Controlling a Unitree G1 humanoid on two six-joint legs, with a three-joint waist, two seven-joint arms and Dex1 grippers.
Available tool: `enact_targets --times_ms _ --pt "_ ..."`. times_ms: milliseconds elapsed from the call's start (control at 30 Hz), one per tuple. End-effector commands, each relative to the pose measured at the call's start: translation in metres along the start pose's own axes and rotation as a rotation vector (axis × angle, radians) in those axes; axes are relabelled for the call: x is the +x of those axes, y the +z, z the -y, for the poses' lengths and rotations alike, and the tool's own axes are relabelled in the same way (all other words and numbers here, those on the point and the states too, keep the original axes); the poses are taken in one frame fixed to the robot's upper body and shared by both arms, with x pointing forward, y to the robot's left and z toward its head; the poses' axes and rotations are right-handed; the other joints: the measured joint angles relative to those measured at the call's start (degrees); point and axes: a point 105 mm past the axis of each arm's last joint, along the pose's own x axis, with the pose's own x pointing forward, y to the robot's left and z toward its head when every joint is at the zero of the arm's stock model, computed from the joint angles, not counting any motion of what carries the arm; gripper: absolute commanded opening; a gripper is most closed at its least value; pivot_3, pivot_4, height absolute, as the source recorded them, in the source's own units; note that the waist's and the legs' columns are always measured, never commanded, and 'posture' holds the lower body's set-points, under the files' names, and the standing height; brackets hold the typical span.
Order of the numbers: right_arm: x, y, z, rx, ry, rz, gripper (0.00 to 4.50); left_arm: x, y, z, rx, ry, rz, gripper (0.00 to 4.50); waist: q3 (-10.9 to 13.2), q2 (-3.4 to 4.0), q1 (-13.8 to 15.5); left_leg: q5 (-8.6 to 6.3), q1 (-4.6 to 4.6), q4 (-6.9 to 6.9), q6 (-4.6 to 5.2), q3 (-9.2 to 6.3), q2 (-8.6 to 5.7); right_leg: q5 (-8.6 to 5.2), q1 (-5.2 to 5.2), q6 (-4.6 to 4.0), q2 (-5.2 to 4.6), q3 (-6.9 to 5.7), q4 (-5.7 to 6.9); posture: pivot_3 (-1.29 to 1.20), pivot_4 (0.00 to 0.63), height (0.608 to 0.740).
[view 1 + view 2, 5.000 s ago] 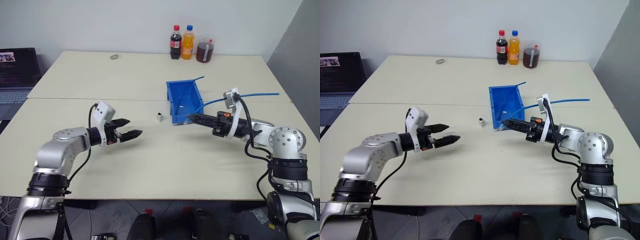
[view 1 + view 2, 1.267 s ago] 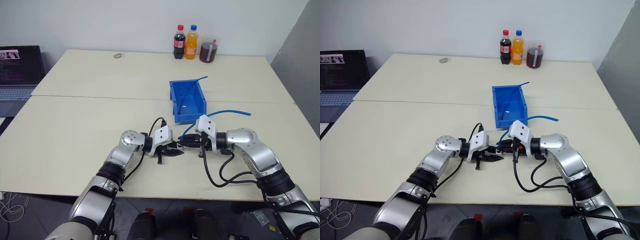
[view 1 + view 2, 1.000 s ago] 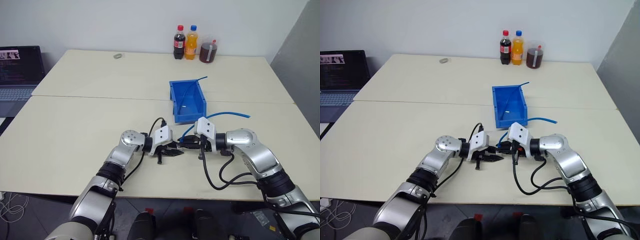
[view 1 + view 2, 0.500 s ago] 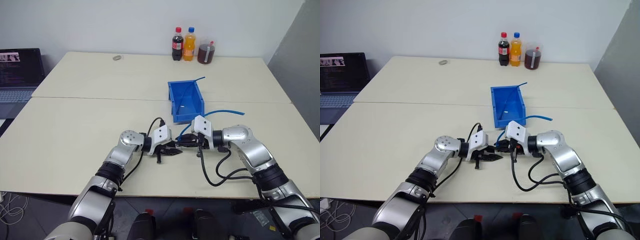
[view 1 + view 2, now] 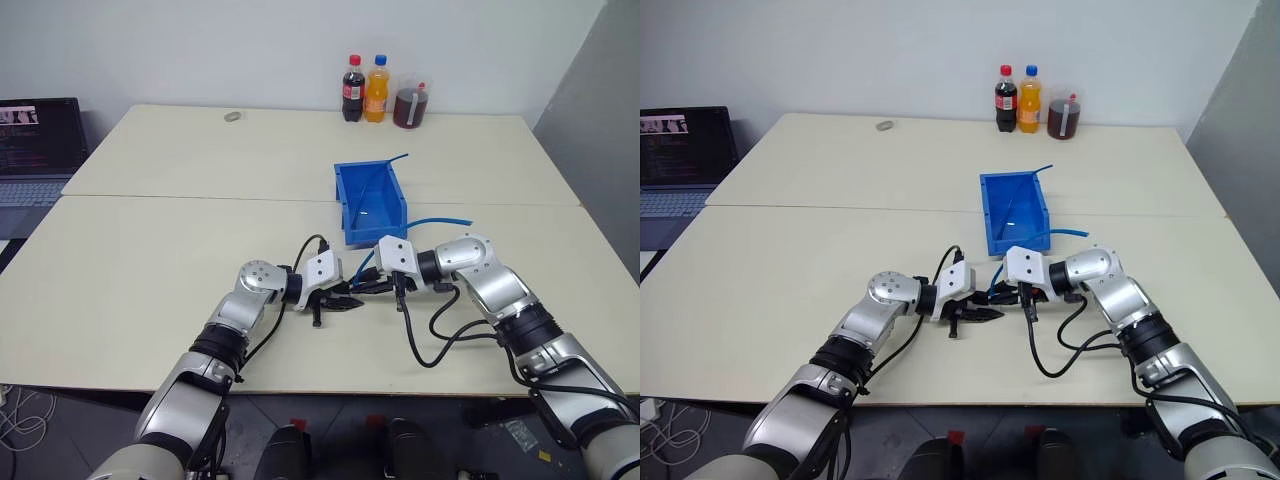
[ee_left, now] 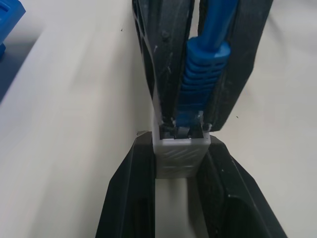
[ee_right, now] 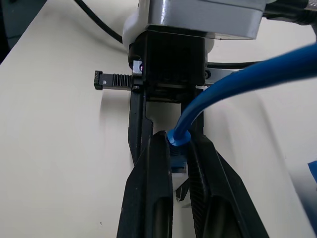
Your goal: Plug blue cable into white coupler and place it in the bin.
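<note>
My two grippers meet tip to tip low over the front middle of the table. My left gripper (image 5: 348,300) is shut on the white coupler (image 6: 181,152), a small ribbed block between its black fingers (image 6: 130,188). My right gripper (image 7: 178,141) is shut on the blue boot of the blue cable (image 6: 200,82). The plug's tip sits in the coupler's socket mouth. From there the blue cable (image 5: 441,221) arcs back to the right, past the bin's front corner. The blue bin (image 5: 343,205) stands just behind the grippers, with a second blue cord (image 5: 394,158) sticking out of it.
Two bottles (image 5: 353,88) and a jar of dark liquid (image 5: 408,102) stand at the table's far edge. A small grey object (image 5: 232,116) lies at the back left, a laptop (image 5: 35,140) beyond the left edge. A black wire (image 5: 432,338) loops from my right wrist.
Five seconds ago the grippers were apart and the coupler stood on the table by the bin. In the last second the right gripper rolled and edged toward the left, which stayed still.
</note>
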Motion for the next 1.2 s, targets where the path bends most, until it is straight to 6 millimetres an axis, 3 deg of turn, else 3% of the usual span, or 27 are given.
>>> enact_targets --times_ms 33,300,367,400,633,833,867,1033,1100,1200 --pt "-0.002 -0.026 0.004 0.105 -0.031 -0.08 0.16 -0.002 0.018 -0.002 0.058 -0.002 0.055 0.79 0.0 0.0 -0.24 0.0 0.03 0.0 0.0 0.0 0.0 0.0 0.02 -0.01 0.0 0.0 0.01 0.0 0.15 0.74" --pt "0.001 -0.034 -0.005 0.161 -0.052 -0.063 0.16 -0.007 0.018 -0.007 0.063 0.047 0.061 0.79 0.0 0.0 -0.79 0.0 0.26 -0.01 0.0 0.0 0.02 0.0 0.18 -0.03 0.01 0.04 0.06 0.0 0.15 0.74" --pt "-0.002 -0.031 0.0 0.2 -0.102 -0.028 0.16 -0.008 0.021 -0.01 0.052 0.065 0.076 1.5 0.0 0.0 -0.79 0.0 0.26 -0.01 0.0 0.0 0.02 0.0 0.18 -0.03 0.01 0.04 0.06 0.0 0.15 0.74" --pt "-0.004 -0.025 0.004 0.229 -0.136 0.005 0.16 -0.01 0.024 -0.011 0.045 0.074 0.092 1.56 0.0 0.0 -0.79 0.0 0.27 -0.01 0.0 0.0 0.02 0.01 0.19 -0.03 0.01 0.04 0.06 0.0 0.15 0.74" --pt "-0.03 0.034 0.025 0.504 -0.282 0.265 0.16 -0.039 0.051 -0.021 0.059 0.208 0.165 3.06 0.03 0.03 -0.7 0.0 0.15 -0.01 -0.01 0.01 0.05 0.04 0.09 -0.1 0.0 0.06 0.07 0.0 0.15 0.74" --pt "-0.056 0.069 0.067 0.724 -0.369 0.411 0.16 -0.077 0.074 -0.029 0.031 0.427 0.225 4.41 0.1 0.09 -1.0 0.0 0.04 -0.08 0.0 0.0 0.06 0.02 -0.04 -0.14 0.0 0.09 0.04 0.0 0.15 0.74" --pt "-0.057 0.071 0.076 0.762 -0.386 0.419 0.16 -0.082 0.077 -0.031 0.021 0.475 0.236 4.47 0.1 0.1 -1.07 0.0 0.03 -0.08 0.0 -0.02 0.06 0.02 -0.04 -0.14 0.01 0.06 0.04 0.0 0.15 0.74" --pt "-0.052 0.056 0.116 0.859 -0.536 0.343 0.16 -0.092 0.083 -0.029 0.002 0.583 0.253 4.47 0.1 0.09 -0.87 0.0 0.04 -0.13 0.0 0.06 0.06 0.01 -0.05 -0.14 0.01 0.1 0.01 0.0 0.15 0.74" --pt "-0.048 0.043 0.129 0.898 -0.602 0.299 0.85 -0.091 0.082 -0.026 -0.01 0.605 0.255 4.5 0.11 0.08 -0.74 0.0 -0.06 -0.12 0.0 0.04 0.05 0.02 -0.07 -0.14 0.01 0.07 -0.05 0.0 0.15 0.74" --pt "-0.044 0.031 0.14 0.956 -0.664 0.275 1.33 -0.09 0.085 -0.025 -0.02 0.629 0.268 4.5 0.12 0.08 -0.79 0.0 -0.29 -0.11 0.0 0.12 0.02 0.03 -0.25 -0.14 -0.01 0.14 -0.1 0.0 0.15 0.74"
